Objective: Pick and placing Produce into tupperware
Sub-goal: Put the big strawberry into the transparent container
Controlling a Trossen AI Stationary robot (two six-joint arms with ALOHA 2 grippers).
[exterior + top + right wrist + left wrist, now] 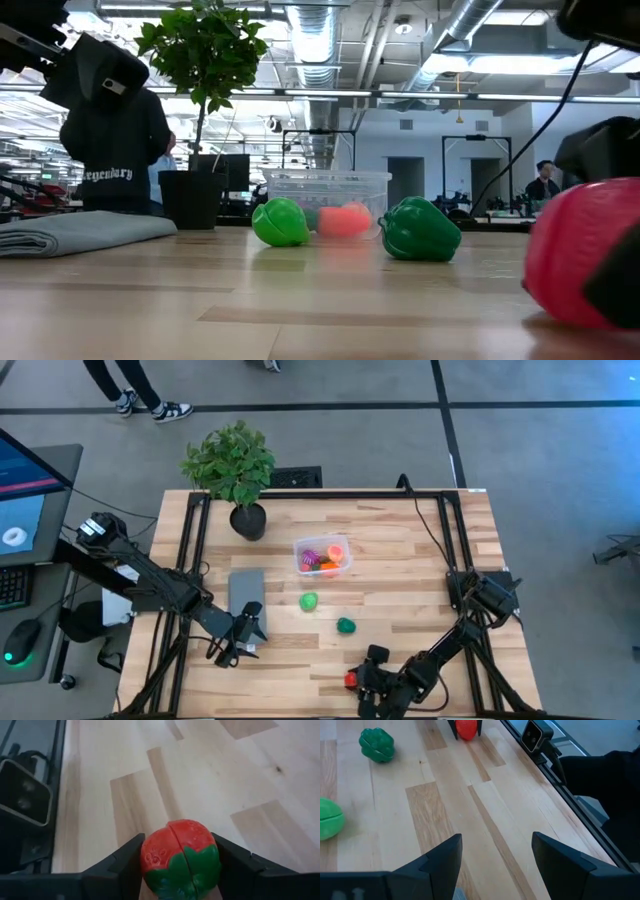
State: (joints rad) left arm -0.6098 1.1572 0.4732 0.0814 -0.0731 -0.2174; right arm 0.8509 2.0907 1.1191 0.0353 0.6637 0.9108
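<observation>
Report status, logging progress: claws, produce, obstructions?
Right claw shut on strawberry, near edge. Left claw open, idle. Two green pieces outside tupperware. Path clear only above them.

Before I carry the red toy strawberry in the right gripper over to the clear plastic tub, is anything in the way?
Right gripper grips the red strawberry. The dark green pepper and light green fruit lie on the table between it and the tub; lifting over them should clear both.

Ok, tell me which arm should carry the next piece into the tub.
Right. The right gripper already has its jaws closed around the red strawberry, while the left gripper is open and empty beside the grey slab.
</observation>
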